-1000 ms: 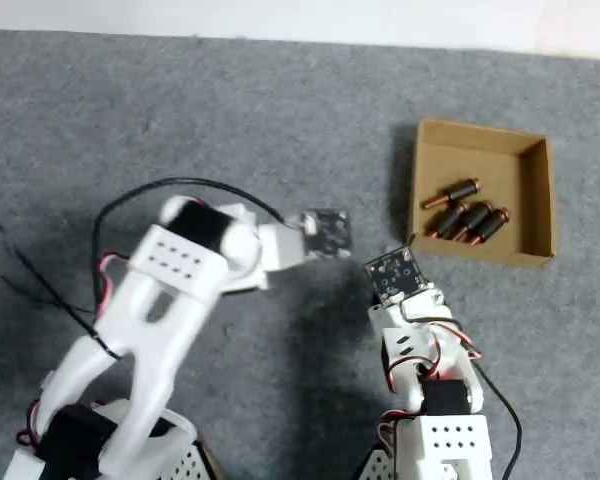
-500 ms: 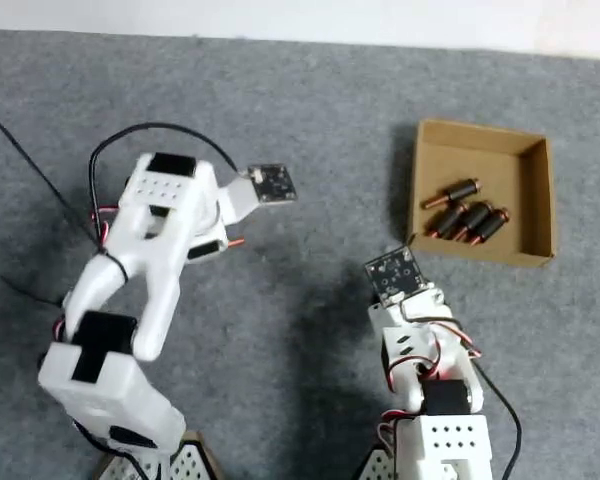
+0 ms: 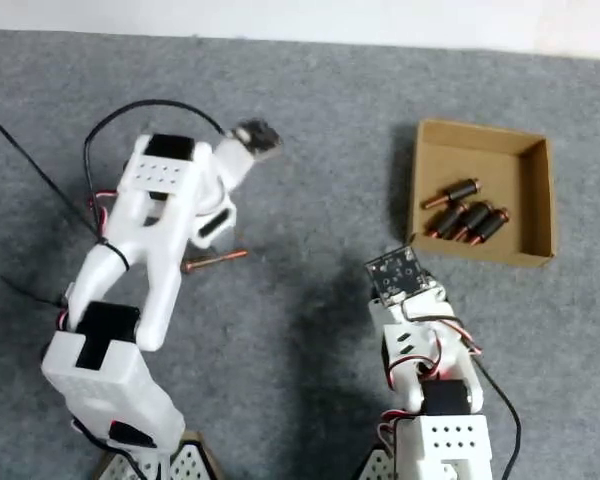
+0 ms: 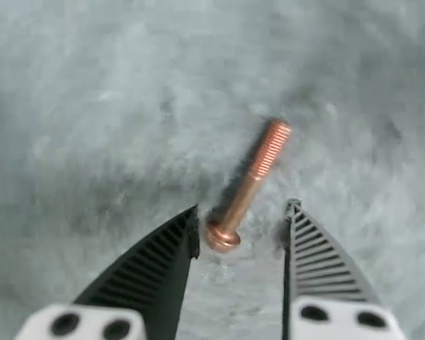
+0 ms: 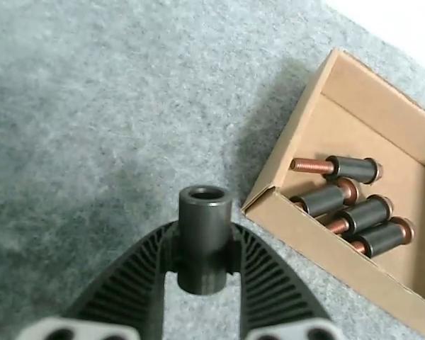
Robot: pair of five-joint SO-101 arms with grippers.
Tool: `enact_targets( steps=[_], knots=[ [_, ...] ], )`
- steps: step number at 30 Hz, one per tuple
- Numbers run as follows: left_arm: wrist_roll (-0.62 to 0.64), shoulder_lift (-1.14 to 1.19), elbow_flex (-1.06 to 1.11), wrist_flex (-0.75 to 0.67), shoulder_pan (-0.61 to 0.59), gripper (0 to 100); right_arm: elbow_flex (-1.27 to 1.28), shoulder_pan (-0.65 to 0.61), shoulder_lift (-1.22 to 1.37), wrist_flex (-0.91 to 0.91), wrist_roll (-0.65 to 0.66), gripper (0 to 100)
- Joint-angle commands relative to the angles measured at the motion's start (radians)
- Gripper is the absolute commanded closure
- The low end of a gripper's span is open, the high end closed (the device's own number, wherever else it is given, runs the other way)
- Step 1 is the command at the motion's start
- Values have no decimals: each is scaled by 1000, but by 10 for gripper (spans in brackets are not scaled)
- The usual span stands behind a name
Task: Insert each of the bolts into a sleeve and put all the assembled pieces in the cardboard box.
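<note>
Four assembled pieces [image 3: 467, 212] lie in cardboard box [image 3: 535, 150], upper right; one bolt [image 3: 215, 260] on desk [image 3: 310, 100], centre-left.
Left wrist: left tool [image 4: 242, 210] apart, straddling bolt head. Suggest squaring up before closing.
Right wrist: right tool [image 5: 203, 237] clamped on sleeve [image 5: 205, 205].

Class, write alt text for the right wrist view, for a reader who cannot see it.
The right gripper grips a black sleeve upright, open end up, above grey carpet. Beside it sits the cardboard box with four assembled pieces lying inside.
</note>
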Motion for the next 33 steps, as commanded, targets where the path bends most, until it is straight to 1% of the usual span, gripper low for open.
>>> enact_targets(
  steps=[1, 3, 4, 5, 6, 7, 11, 17, 19, 21, 25, 27, 30, 33],
  knots=[
    [601, -8, -67, 9, -61, 813, 94, 7, -15, -33, -2, 994],
    [873, -2, -61, 9, -67, 812, 94, 7, -15, -33, -2, 994],
    [980, -1, -58, 9, -65, 811, 94, 7, -15, -33, -2, 994],
    [1057, 1, -58, 9, -65, 814, 94, 7, -15, -33, -2, 994],
    [1102, 1, -58, 9, -65, 814, 94, 7, -15, -33, -2, 994],
    [1120, 1, -64, 8, -65, 815, 94, 7, -15, -33, -2, 994],
    [1123, -1, -64, 2, -54, 815, 94, 7, -15, -33, -2, 994],
    [1129, -7, -67, 60, -36, 815, 94, 7, -15, -33, -2, 994],
    [1135, -2, -67, 58, -36, 811, 94, 7, -15, -33, -2, 994],
    [1212, 1, -59, 61, -38, 811, 94, 7, -15, -33, -2, 994],
    [1453, 1, -38, 60, -35, 810, 94, 7, -15, -33, -2, 994],
    [1527, 1, -12, 58, -10, 810, 94, 7, -15, -33, -2, 994],
    [1533, 1, 21, 61, 41, 814, 94, 7, -15, -33, -2, 994],
    [1540, -2, 51, 64, 59, 814, 94, 7, -15, -33, -2, 994]
  ],
)
